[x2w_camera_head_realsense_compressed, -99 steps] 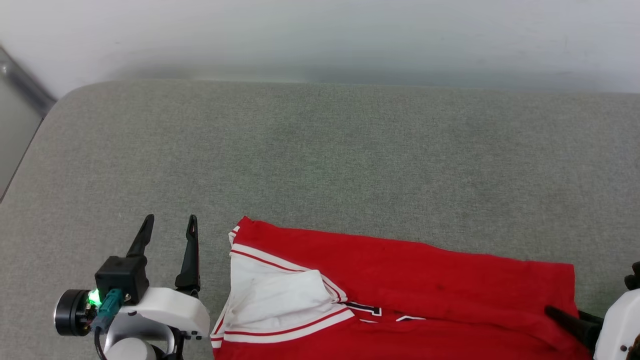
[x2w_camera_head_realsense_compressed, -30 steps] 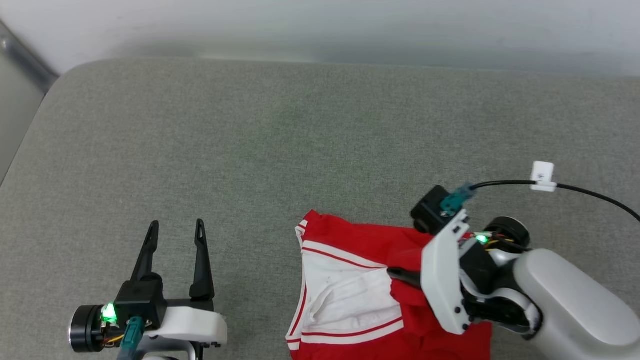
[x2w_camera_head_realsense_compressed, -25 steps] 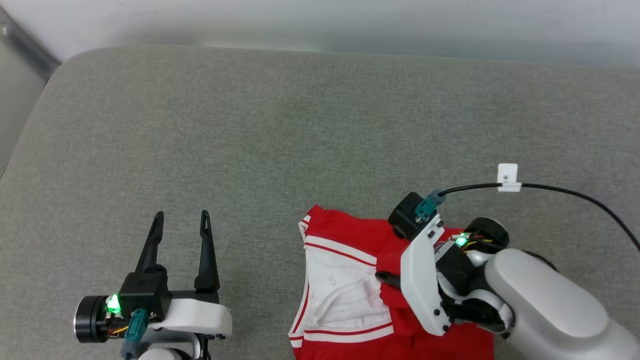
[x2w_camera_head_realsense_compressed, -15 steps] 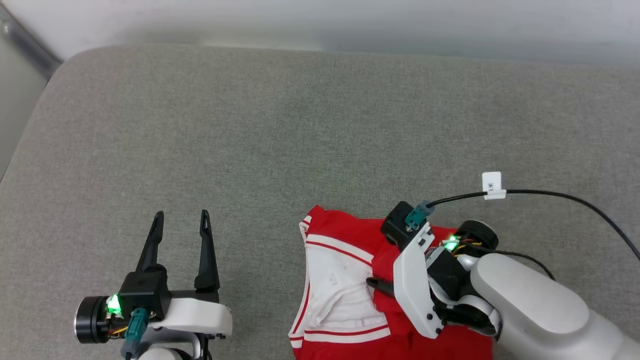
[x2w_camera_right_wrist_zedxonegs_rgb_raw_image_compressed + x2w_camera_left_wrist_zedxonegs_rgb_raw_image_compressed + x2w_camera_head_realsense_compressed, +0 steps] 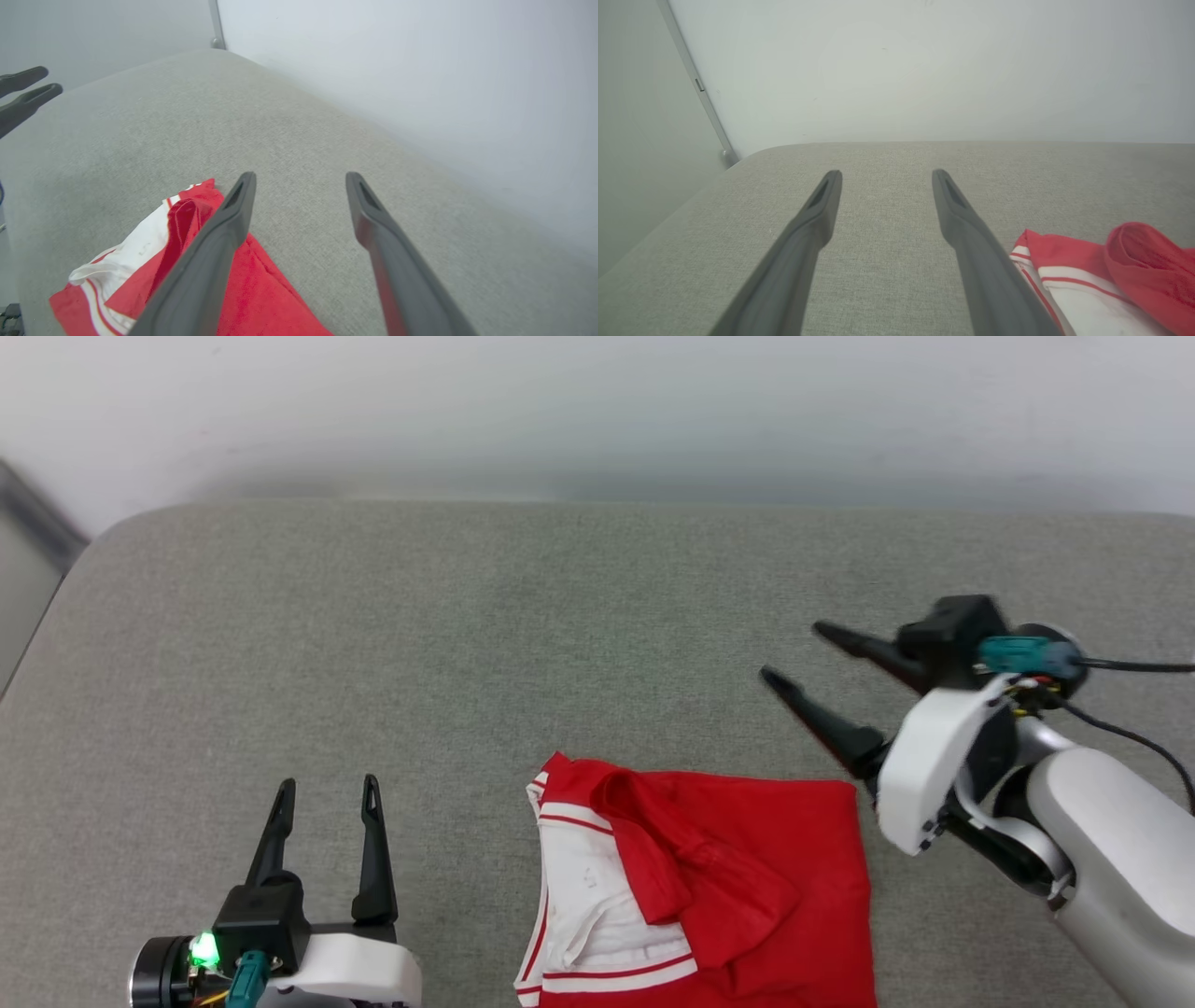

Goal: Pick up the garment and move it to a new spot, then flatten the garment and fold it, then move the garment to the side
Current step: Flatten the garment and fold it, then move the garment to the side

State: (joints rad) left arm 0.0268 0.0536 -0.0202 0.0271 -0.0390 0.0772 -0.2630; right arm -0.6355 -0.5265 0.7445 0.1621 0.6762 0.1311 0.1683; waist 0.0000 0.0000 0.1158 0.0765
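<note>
1. Fingers of the right gripper (image 5: 793, 650) are spread and empty, over the bench (image 5: 467, 644) beyond the garment (image 5: 747, 859); the left gripper (image 5: 328, 782) is likewise.
2. Garment lies part-folded at the bench's near edge.
3. Smooth the rumpled red flap before the next fold.

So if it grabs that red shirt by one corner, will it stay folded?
Probably floppy: the garment lies in soft rumpled layers, a red flap curled over the white sleeve. Lifted by one corner, the fold would likely fall open. Pushed, it would probably bunch, since the grey cushion looks textured.
</note>
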